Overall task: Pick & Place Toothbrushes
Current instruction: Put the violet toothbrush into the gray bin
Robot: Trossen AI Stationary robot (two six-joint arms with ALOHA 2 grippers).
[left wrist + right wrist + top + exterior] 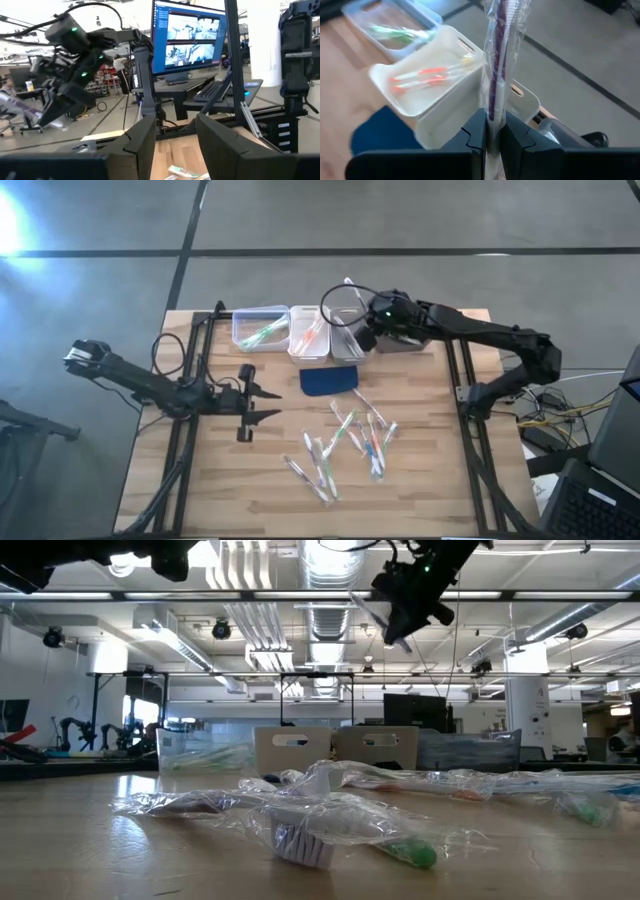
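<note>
My right gripper (363, 330) hangs over the row of bins at the table's far edge, shut on a toothbrush (499, 55) with a dark purplish handle in a clear wrapper. A clear bin (260, 327) holds green toothbrushes, a white bin (308, 333) holds orange-red ones, and a grey bin (347, 345) stands beside it. Several wrapped toothbrushes (350, 442) lie loose on the wood at mid-table. My left gripper (270, 404) waits open at the left, raised and pointing toward the table's right, with nothing between its fingers (142, 140). My right gripper pinches the wrapped toothbrush's handle (493, 112) between its two fingers (476, 131). The fingers slant down from the table's right side, and the brush lies crosswise to them, sticking out to the side. It is lifted clear, above the bins (372, 612).
A dark blue pad (330, 380) lies between the bins and the loose pile. A fourth bin (405, 343) sits partly under my right arm. Black frame rails run along the table's left (185, 430) and right (470, 430) sides. Bare wood lies at the near left.
</note>
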